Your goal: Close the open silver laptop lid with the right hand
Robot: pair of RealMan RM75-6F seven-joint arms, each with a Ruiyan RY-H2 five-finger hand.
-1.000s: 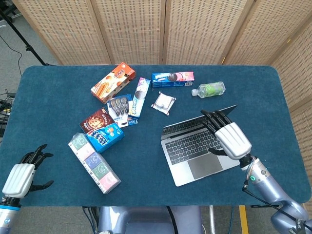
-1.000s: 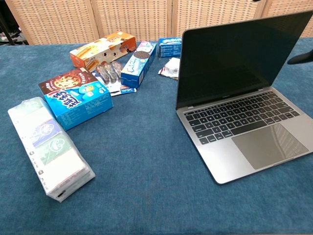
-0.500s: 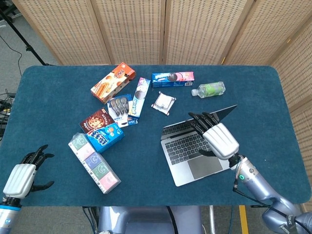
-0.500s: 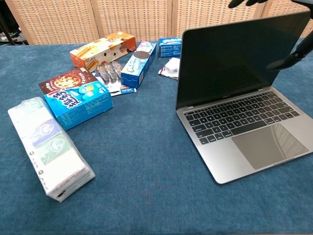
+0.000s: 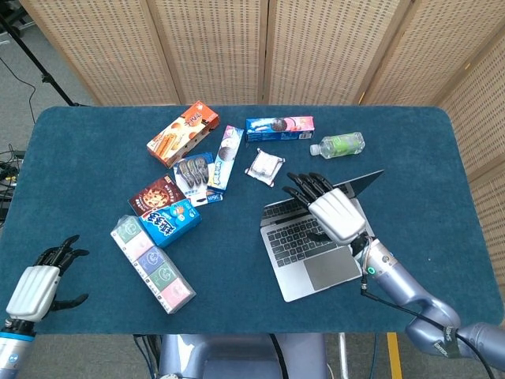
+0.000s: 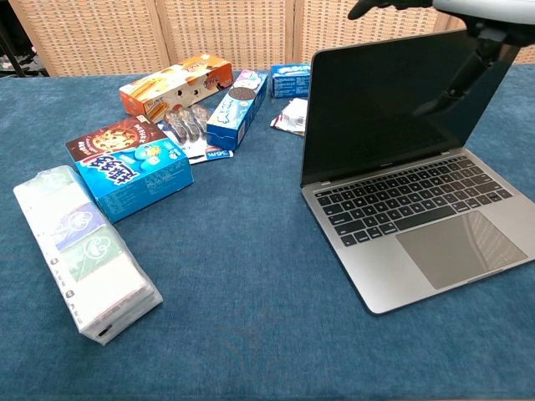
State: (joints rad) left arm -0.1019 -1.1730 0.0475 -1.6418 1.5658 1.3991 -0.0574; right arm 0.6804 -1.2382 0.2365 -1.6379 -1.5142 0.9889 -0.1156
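Observation:
The open silver laptop (image 5: 322, 273) sits right of the table's middle, its dark screen (image 6: 376, 100) standing nearly upright in the chest view. My right hand (image 5: 329, 211) hovers over the keyboard and the lid's top edge, fingers spread and pointing to the far left. In the chest view the right hand (image 6: 472, 12) is at the top right; its fingers (image 6: 368, 7) reach over the lid's top edge and its thumb (image 6: 462, 78) hangs in front of the screen. I cannot tell whether it touches the lid. My left hand (image 5: 35, 288) hovers open at the front left corner, holding nothing.
Several snack boxes lie left of the laptop, among them an orange box (image 5: 183, 133) and a blue cookie box (image 5: 278, 128). A tissue pack (image 5: 152, 263) lies front left. A green bottle (image 5: 339, 144) and a small packet (image 5: 264, 166) lie behind the laptop on the blue table (image 5: 95, 174).
My right hand has moved left and away from me, from the laptop's right side to above the lid's top edge. The lid's angle looks unchanged. The left hand stayed put.

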